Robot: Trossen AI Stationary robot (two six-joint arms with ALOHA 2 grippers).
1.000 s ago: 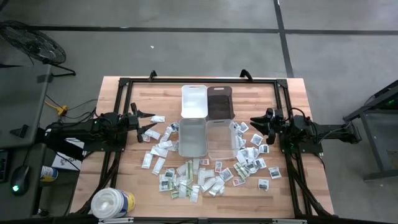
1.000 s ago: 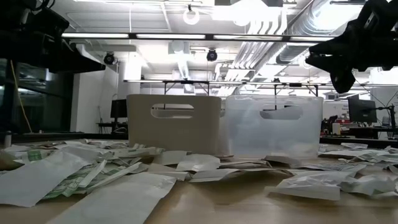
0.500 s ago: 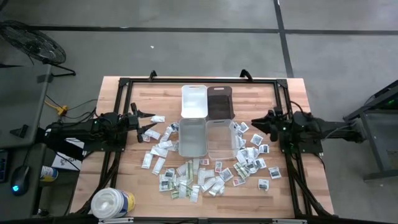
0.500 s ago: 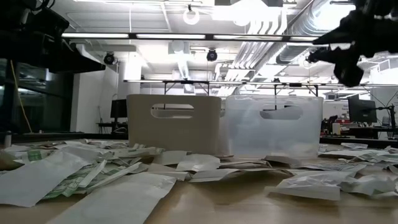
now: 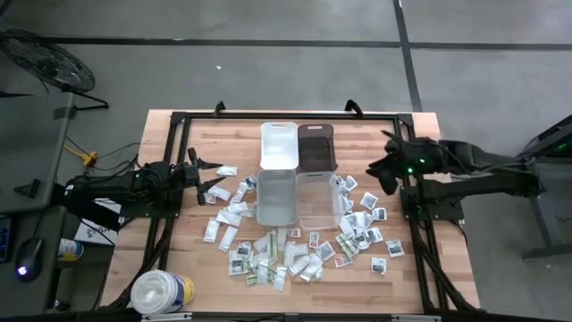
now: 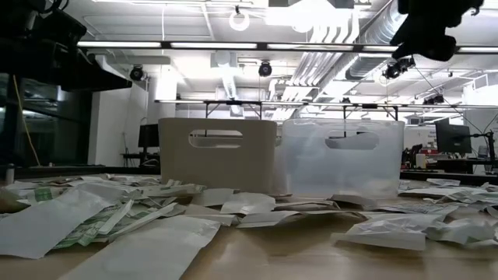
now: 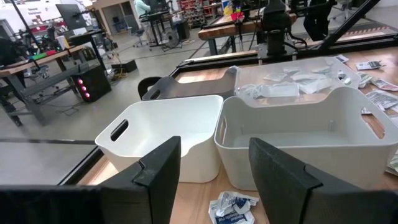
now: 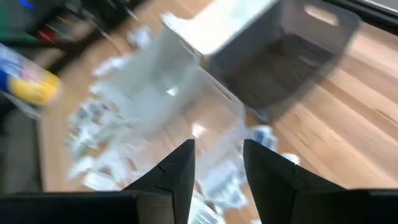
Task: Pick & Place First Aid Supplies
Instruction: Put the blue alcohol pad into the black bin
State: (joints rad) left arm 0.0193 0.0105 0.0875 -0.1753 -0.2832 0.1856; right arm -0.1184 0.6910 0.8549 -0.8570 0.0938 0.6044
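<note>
The small flat white and greenish paper first aid packets [image 5: 295,255] lie scattered over the wooden table [image 5: 223,125], filling the lower middle of the high view and flanking the four bins at its centre; none sit in the clear plastic bin [image 5: 316,199]. The white plastic bin [image 5: 276,197] beside it looks empty.

The step in hand seems to be the raising and turning of the right gripper. The right gripper [image 5: 382,170], at right of centre, hangs above the packets with jaws parted and empty (its wrist view is blurred). The left gripper [image 5: 213,175], at left of centre, waits just beside the nearest packets, jaws wide, holding nothing.

Next, I judge, one gripper must descend onto a single packet and pinch its edge.
</note>
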